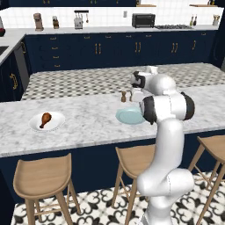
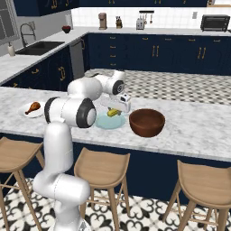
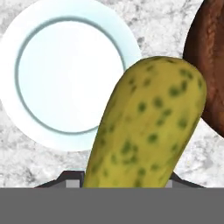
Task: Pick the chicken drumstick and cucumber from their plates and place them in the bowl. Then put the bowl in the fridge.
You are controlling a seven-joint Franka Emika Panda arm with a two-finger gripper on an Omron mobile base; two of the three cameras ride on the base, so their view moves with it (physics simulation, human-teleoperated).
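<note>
Gripper (image 2: 118, 109) had its jaws clenched on the cucumber (image 3: 148, 127), lifted just above the pale blue plate (image 3: 70, 78), beside the bowl (image 2: 147, 122), mid counter (image 2: 194, 126).

My arm (image 1: 165, 145): glossy white casing, rounded tube segments, bulbous elbow and shoulder housings. Dark grey-black rings at joints; widest black band circles big drum-shaped joint, second dark cap on opposite end of same drum. Wrist section smaller, white, with dark round disc on one side. My hand (image 2: 121, 100): boxy white block, small dark patch on face. My fingertips (image 3: 70, 180): small, dark grey, pale inset squares. Surfaces smooth, seamless; no cables, screws or lettering discernible. Lower body: white swollen column.
</note>
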